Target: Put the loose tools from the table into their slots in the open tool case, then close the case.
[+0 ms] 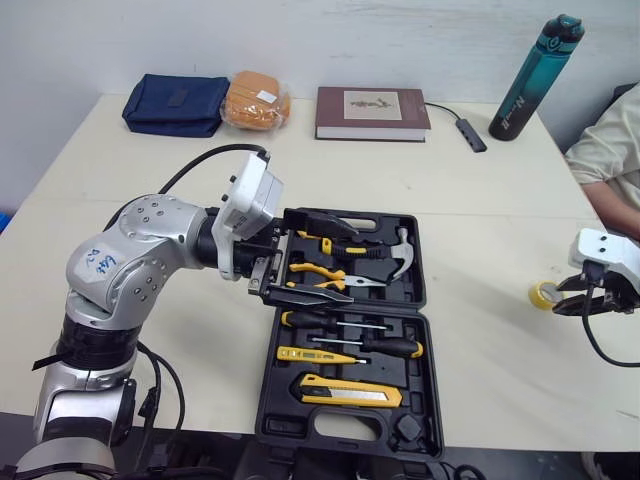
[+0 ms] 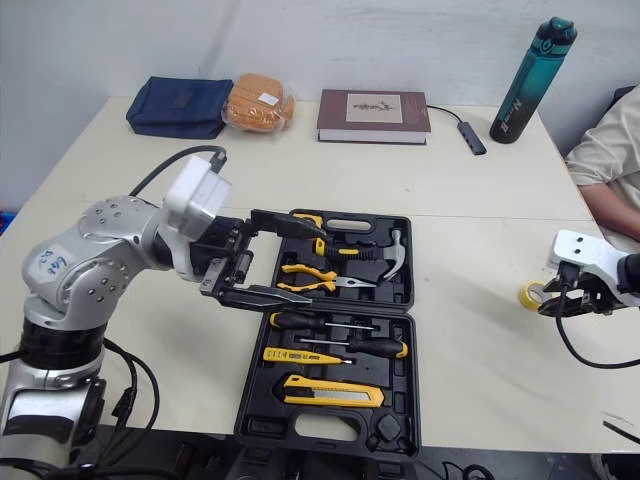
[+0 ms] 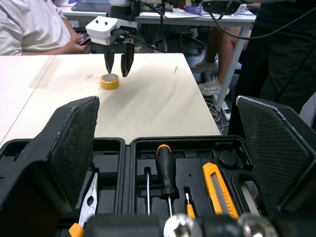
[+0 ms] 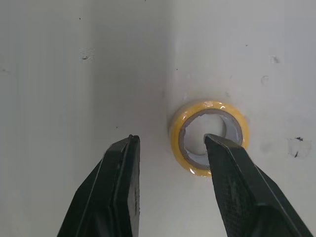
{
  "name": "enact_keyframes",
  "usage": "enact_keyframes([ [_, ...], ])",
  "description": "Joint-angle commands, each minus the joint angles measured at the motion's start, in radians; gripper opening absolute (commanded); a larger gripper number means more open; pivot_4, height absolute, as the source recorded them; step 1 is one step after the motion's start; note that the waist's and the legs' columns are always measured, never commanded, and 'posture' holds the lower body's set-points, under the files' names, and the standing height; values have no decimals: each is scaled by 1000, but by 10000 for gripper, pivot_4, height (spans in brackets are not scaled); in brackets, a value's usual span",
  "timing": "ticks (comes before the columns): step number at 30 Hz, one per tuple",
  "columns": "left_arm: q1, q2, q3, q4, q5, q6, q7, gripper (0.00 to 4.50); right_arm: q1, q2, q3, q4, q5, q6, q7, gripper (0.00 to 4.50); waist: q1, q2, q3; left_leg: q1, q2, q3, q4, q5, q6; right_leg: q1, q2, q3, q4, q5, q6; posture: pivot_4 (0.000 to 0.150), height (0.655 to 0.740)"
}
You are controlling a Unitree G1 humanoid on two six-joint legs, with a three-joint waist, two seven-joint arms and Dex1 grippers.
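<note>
Tape roll [image 4: 210,105], yellow, lies flat on the pale worktop [image 1: 480,200], well apart from the open tool case [image 1: 340,428] and on the robot's right. The right claw [image 4: 173,140] hangs over it, half open and holding nothing. One finger sits over the roll's hole and the other over bare worktop beside the ring.

The step in hand looks like picking up the roll. To do it well, lower straight down so one finger drops inside the hole and the other stays outside, then pinch the ring's wall between them. The roll is light and smooth, so an off-centre close could push it sliding away.

The left claw [image 1: 350,268] is spread wide and empty, held level at the case's left edge, above the pliers.

The right wrist view gives the top-down line-up of fingers and ring, but no sense of height. The left wrist view looks across the case and shows that claw from the side — its tips pointing down, close above the roll. The head views show the case's filled slots, and a round recess at its front corner, probably meant for the roll.
</note>
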Motion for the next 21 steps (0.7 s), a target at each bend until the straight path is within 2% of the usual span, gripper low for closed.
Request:
enact_keyframes([
  [1,-23,-1,4,-8,10,-23,-4,45000,-33,9,-7,30,-19,-16,3,22306,1,0,0,0,0,0,0,0,0,0,0,0,0,0,0,1500,7400],
  [13,-10,-6,-5,-25,29,-43,-12,45000,-85,62,18,163,-96,-85,-30,22306,0,0,0,0,0,0,0,0,0,0,0,0,0,0,0,1500,7400],
  [16,-10,-10,-9,-23,35,-50,-14,45000,-89,65,16,176,-98,-101,-32,14759,0,0,0,0,0,0,1,0,0,0,0,0,0,0,0,1500,7400],
  [17,-11,-13,-11,-21,37,-52,-14,45000,-90,66,13,176,-97,-103,-36,11037,1,0,0,0,0,0,1,0,0,0,0,0,0,0,0,1500,7400],
  [19,-13,-17,-15,-16,41,-57,-14,45000,-87,61,1,170,-89,-108,-40,136,0,0,0,0,0,0,1,0,0,0,0,0,0,0,0,1500,7400],
  [21,-13,-20,-18,-14,40,-59,-15,45000,-75,47,-15,145,-74,-110,-31,136,0,0,0,0,0,0,1,0,0,0,0,0,0,0,0,1500,7400],
])
